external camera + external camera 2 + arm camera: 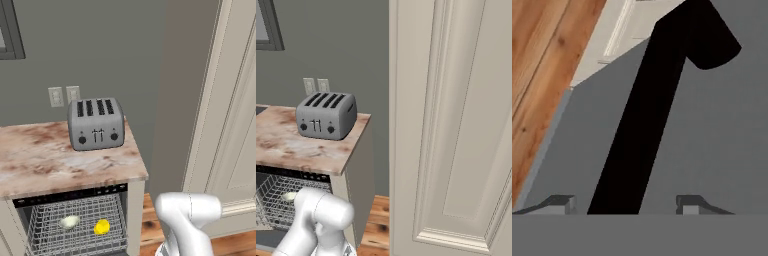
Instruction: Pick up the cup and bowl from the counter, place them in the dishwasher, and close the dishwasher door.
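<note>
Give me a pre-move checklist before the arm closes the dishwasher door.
1. Cup in the dishwasher's wire rack: ok.
2. Bowl in the rack beside the cup: ok.
3. Counter holds only the toaster, no dish left: ok.
4. Gripper at the door handle, the dark bar running between the fingertips in the hand view: ok.
5. Fingers apart, not clamped on the bar: ok.
6. Dishwasher door shut: not ok, rack exposed.

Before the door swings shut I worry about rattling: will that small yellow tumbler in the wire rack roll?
The small yellow tumbler seems to lie on its side, so it may roll. The grey wire rack likely checks it. It looks light.
</note>
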